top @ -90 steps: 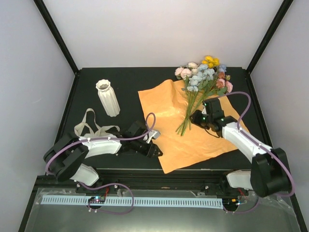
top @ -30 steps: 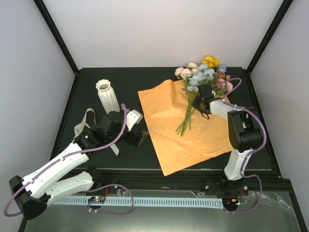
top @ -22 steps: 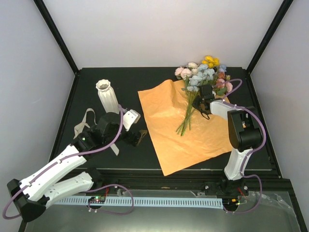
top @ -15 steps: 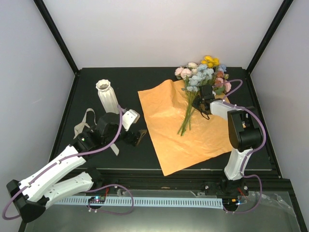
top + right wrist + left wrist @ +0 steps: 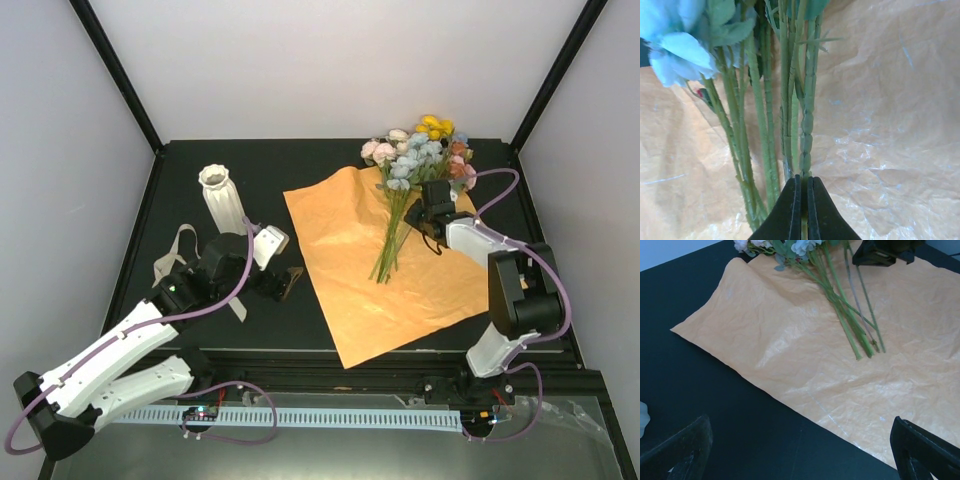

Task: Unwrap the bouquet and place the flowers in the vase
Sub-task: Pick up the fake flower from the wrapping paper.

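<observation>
Black table [image 5: 330,160] bears vase [image 5: 224,203], ribbon [image 5: 181,240], paper [image 5: 350,270] (orange).

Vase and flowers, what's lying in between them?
In the top view: beside the vase, a strip of bare black table, then the open orange paper that the flowers lie on.

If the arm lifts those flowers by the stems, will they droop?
Probably little: the stems look thick and straight, so fairly stiff. The blooms crowd one end, so that end may sag.
</observation>
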`<state>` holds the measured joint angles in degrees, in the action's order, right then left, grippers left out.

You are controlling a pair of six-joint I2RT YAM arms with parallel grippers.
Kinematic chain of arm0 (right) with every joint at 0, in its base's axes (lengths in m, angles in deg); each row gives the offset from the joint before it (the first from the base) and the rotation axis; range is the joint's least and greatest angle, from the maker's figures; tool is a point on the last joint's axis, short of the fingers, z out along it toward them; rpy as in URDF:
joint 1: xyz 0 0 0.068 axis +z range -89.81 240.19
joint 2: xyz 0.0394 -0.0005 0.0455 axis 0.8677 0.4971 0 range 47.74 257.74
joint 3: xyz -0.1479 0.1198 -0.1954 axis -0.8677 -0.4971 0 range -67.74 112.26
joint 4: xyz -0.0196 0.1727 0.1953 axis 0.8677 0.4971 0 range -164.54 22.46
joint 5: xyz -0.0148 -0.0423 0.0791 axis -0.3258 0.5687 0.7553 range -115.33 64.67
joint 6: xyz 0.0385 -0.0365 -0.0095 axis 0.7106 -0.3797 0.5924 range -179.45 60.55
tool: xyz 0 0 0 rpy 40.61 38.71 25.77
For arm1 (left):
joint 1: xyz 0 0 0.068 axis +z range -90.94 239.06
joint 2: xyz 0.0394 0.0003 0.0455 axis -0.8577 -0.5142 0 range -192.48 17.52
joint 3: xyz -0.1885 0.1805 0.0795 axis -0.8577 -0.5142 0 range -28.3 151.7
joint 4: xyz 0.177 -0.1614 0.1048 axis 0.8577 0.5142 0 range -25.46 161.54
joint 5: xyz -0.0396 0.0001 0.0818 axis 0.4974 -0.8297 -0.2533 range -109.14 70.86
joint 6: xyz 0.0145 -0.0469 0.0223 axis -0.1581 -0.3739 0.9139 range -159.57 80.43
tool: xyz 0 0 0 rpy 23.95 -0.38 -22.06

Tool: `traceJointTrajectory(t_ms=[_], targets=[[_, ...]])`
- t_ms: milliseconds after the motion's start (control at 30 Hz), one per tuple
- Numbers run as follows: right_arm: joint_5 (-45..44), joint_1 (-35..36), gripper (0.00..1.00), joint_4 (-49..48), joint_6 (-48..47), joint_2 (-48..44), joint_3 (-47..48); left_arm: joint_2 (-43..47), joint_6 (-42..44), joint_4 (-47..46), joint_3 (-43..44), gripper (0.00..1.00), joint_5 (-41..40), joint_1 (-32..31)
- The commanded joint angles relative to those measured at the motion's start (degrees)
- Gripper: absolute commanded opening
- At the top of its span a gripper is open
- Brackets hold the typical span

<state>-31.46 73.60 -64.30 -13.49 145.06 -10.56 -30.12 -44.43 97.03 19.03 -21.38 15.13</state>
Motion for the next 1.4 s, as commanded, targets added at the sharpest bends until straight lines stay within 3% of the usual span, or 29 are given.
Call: traceJointTrajectory(t_ms=[0, 300, 433, 500, 667, 800, 1167, 1367], targets=[[-1.93, -0.23, 0.01, -1.76, -0.76, -3.84, -1.18, -0.34, -1.31, -0.49, 0.18, 0.99, -3.56, 0.5], [-2.16, -0.18, 0.01, -2.37, -0.53, -11.87, -6.92, 0.62, -1.38, -0.89, -0.41, 0.99, -3.26, 0.5], [5.76, -0.27, 0.01, -5.94, -1.63, -11.53, -9.11, 0.62, -1.19, -1.17, -0.36, 0.99, -2.29, 0.5], [10.73, -0.23, 0.01, -2.35, -4.97, -9.95, -6.48, 0.55, -0.52, -1.16, -0.44, 0.99, -0.56, 0.5], [11.09, -0.9, 0.02, 8.69, -9.03, -10.79, -3.78, -0.11, -0.86, -1.19, -0.54, 0.99, 4.41, 0.5], [21.45, -3.07, 0.01, 12.53, -9.37, -13.81, -2.77, -2.36, -2.32, -1.55, 1.06, 0.99, 9.41, 0.44], [26.05, -3.13, 0.01, 7.93, -5.54, -28.86, -10.65, -12.09, -13.7, -13.9, 3.71, 0.8, 23.39, 0.5], [29.04, -3.17, 0.01, 5.11, -6.76, -35.88, -13.7, -19.28, -13.94, -18.21, 7.86, 0.75, 29.12, 0.5]])
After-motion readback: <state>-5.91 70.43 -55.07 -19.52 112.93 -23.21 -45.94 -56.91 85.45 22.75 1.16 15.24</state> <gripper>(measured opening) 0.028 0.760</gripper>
